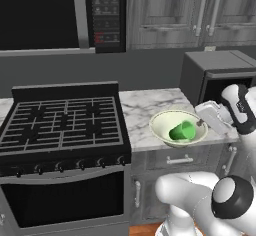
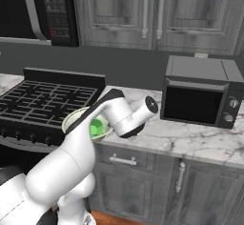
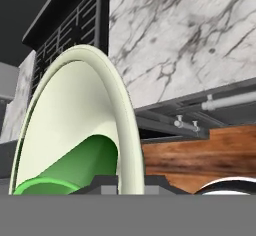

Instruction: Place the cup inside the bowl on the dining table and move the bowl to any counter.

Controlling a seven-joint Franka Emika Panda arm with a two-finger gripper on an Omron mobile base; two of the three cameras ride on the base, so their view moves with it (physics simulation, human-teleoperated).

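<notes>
The pale cream-green bowl (image 1: 164, 121) is at the front edge of the marble counter (image 1: 145, 104), just right of the stove. The bright green cup (image 1: 181, 131) lies on its side inside it. My gripper (image 1: 201, 123) is at the bowl's right rim, shut on it. In the hand view the bowl (image 3: 75, 105) stands edge-on, its rim running down between my gripper (image 3: 129, 181) fingertips, with the cup (image 3: 75, 167) low inside. From the right base view, my arm covers most of the bowl (image 2: 71, 119) and cup (image 2: 97, 127). The dining table is out of view.
A black gas stove (image 1: 60, 122) borders the counter on the left. A dark microwave (image 2: 200, 93) stands on the counter (image 2: 190, 140) to the right of the bowl. Grey cabinets hang above, and grey drawers with metal handles sit below the counter edge.
</notes>
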